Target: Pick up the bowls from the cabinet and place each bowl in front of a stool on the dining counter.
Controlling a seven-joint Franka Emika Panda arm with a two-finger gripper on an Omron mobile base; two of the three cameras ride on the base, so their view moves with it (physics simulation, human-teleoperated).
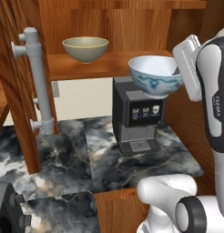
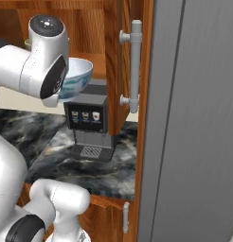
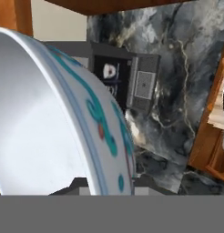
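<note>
Left base view: patterned bowl (image 1: 155,75) pinched at rim by claw (image 1: 176,72), clear of cabinet shelf (image 1: 109,63), above coffee machine (image 1: 136,116); olive bowl (image 1: 85,48) left shelved.

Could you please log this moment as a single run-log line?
end effector: shut on patterned bowl | bowl: lifted, above coffee machine | olive bowl: on cabinet shelf
</note>
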